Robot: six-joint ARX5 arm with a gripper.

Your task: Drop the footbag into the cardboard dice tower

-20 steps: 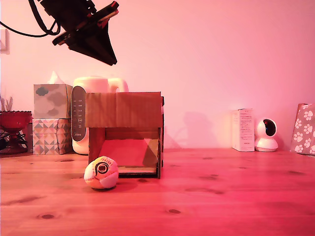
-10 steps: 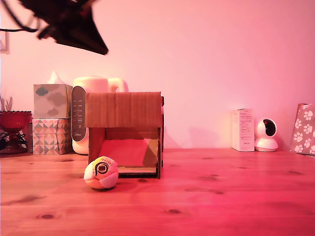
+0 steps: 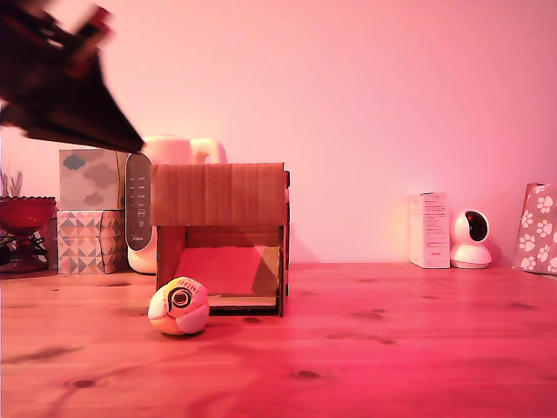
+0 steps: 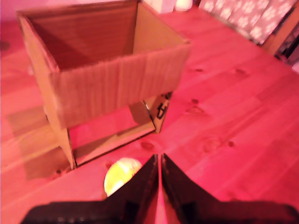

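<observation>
Wood table [image 3: 418, 348]; footbag [image 3: 179, 306] before dice tower [image 3: 221, 235]; hand [image 4: 159, 161] pressed together; kettle [image 3: 174, 150] behind.

A knotty wooden table [image 3: 392, 348] meets a plain wall [image 3: 374, 104], all washed in pink-red light.

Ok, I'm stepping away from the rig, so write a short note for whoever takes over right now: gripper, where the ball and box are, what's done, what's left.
Gripper: shut and empty, up in the air at the exterior view's left, looking down on the box.
Footbag: on the table, just in front of the cardboard dice tower, toward the left of its front opening in the exterior view.
Tower: upright, open at the top.
Done: whether the ball has already gone through can't be told from these views.
Left: if it hasn't, pick it up and drop it in the top.
</observation>
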